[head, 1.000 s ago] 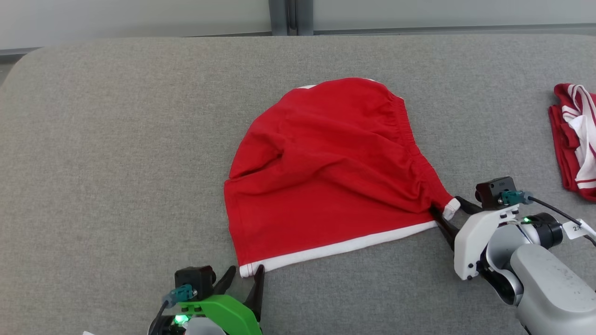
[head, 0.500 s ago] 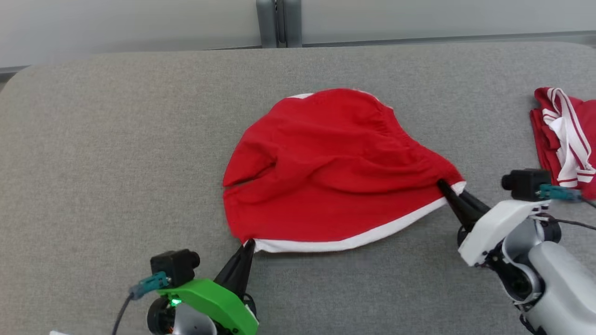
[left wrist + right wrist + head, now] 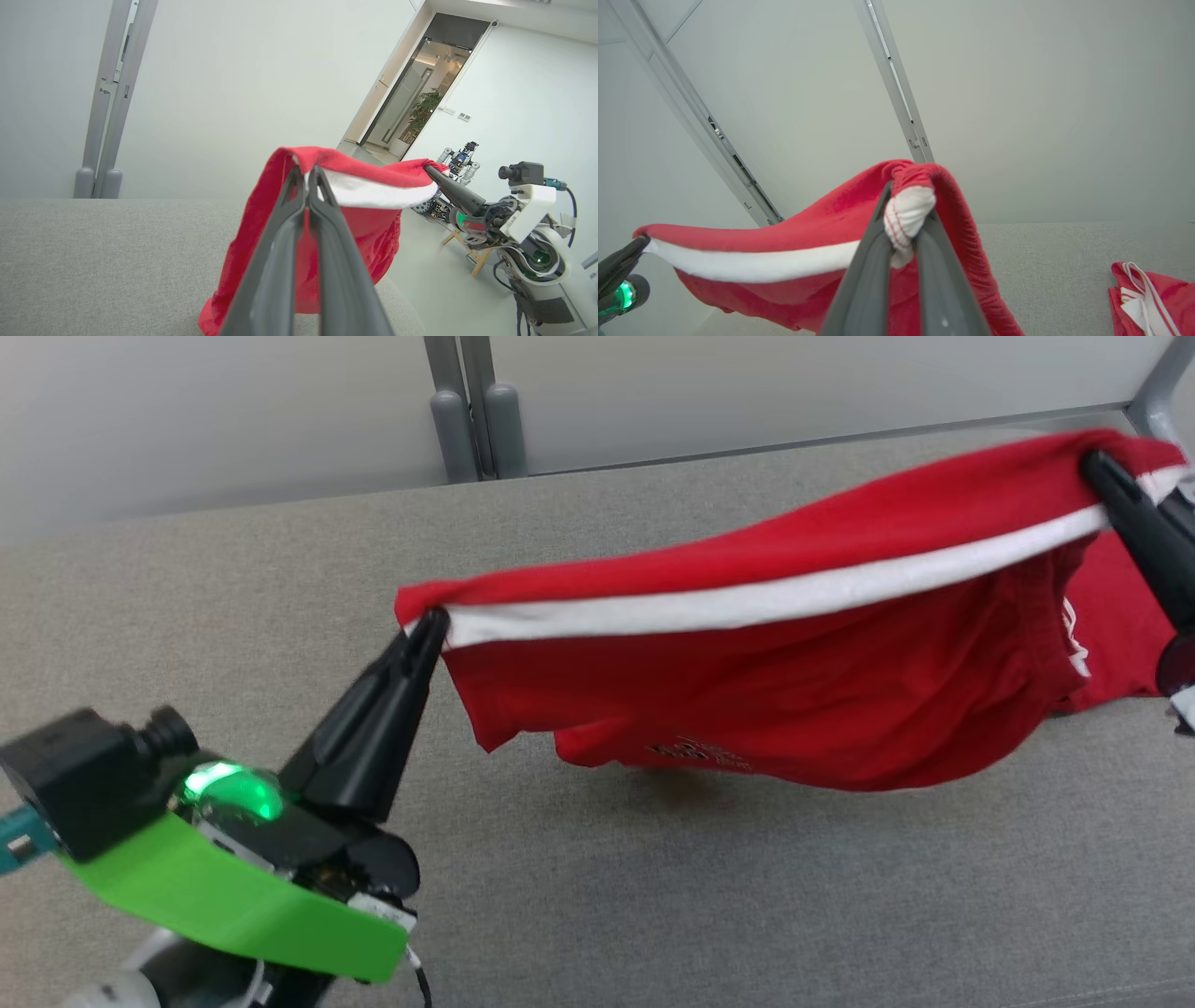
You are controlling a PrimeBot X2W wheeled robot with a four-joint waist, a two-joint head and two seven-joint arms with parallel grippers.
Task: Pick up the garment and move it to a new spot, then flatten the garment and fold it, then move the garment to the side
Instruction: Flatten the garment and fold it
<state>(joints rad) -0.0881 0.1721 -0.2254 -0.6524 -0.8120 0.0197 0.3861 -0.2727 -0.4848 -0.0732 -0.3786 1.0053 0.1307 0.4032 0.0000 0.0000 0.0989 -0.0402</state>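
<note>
The garment (image 3: 775, 681), red shorts with a white band, hangs stretched in the air above the grey table (image 3: 653, 896). My left gripper (image 3: 431, 621) is shut on its left corner, with the green wrist below. My right gripper (image 3: 1092, 467) is shut on the right corner at the upper right. In the left wrist view the fingers (image 3: 306, 179) pinch the garment (image 3: 359, 224), and the right gripper (image 3: 427, 169) holds the far end. In the right wrist view the right gripper (image 3: 903, 210) clamps a bunched white hem of the garment (image 3: 784, 242).
A second red and white cloth (image 3: 1153, 298) lies on the table at the right, partly hidden behind the hanging garment (image 3: 1116, 616) in the head view. Grey posts (image 3: 471, 406) and a pale wall stand behind the table's far edge.
Both grippers closed on the garment's near corners and lifted it off the table; it now hangs stretched between them. The head camera has also shifted.
</note>
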